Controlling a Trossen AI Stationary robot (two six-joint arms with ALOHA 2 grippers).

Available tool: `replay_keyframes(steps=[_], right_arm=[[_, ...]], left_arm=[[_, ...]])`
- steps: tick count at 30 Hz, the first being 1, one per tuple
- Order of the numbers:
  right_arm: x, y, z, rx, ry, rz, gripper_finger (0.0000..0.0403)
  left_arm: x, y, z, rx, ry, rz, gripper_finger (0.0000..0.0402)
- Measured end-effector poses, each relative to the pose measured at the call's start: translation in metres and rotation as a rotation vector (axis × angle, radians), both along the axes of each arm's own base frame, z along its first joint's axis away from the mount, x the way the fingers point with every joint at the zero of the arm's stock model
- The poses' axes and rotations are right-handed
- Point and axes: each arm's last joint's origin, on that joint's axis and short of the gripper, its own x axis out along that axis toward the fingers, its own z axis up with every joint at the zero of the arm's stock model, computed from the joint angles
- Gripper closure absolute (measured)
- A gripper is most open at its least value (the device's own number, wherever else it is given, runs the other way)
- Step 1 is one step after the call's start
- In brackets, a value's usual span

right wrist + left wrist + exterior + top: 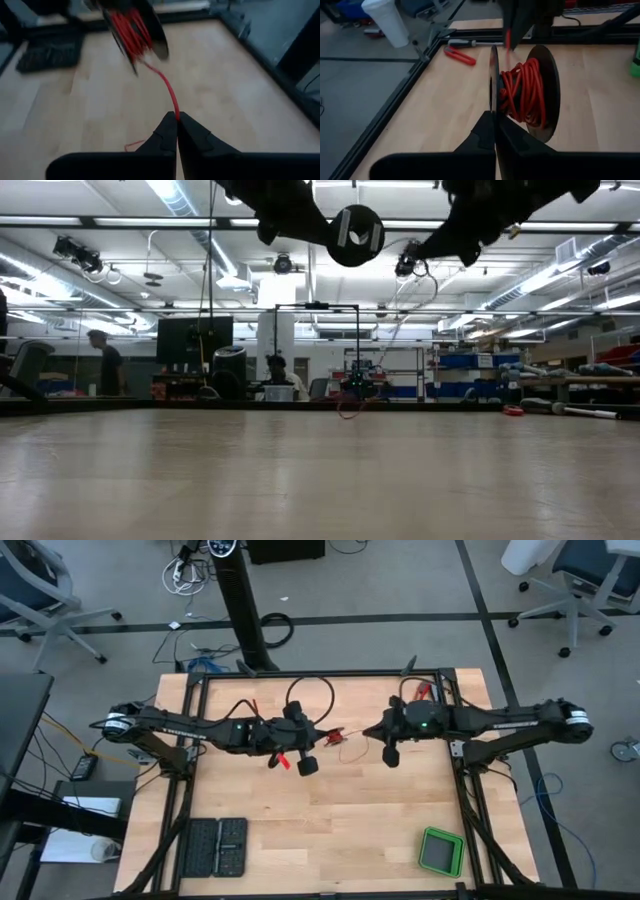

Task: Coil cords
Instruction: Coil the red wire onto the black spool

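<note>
A wide workshop with ceiling strip lights, shelving and a few people far back lies beyond the pale wooden table [330,810], which sits in a black frame. White brand lettering shows along both black arms.

The left gripper [495,131] hangs above the middle of the table, its fingers pressed together on the rim of one disc of a black spool [546,90], which it holds off the surface. The red wire [522,92] is wound in a thick bundle on the spool's core between its two discs.

One strand of that wire runs from the spool across to the right gripper [177,125], which hangs just beside it at the table's middle. Its fingers are pinched shut on the strand; a thin red tail shows below them.

A green box [441,851] lies near the front right corner, a black tray [214,847] at the front left, and red-handled pliers [459,55] by the table's edge
</note>
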Motion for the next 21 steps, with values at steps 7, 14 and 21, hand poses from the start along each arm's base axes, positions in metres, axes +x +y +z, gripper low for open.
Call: replay_keyframes(steps=[7,14,21], right_arm=[[-0.003,0.013,0.019,-0.013,-0.161,0.023,0.0402],[0.014,0.022,0.026,-0.006,-0.316,0.037,0.0402],[0.033,0.024,0.020,0.016,-0.364,0.042,0.0401]], left_arm=[[-0.001,0.003,-0.002,-0.014,0.015,0.015,0.0401],[0.000,0.003,-0.001,-0.026,0.001,0.021,0.0401],[0.000,0.005,-0.001,-0.025,-0.009,0.071,0.0401]])
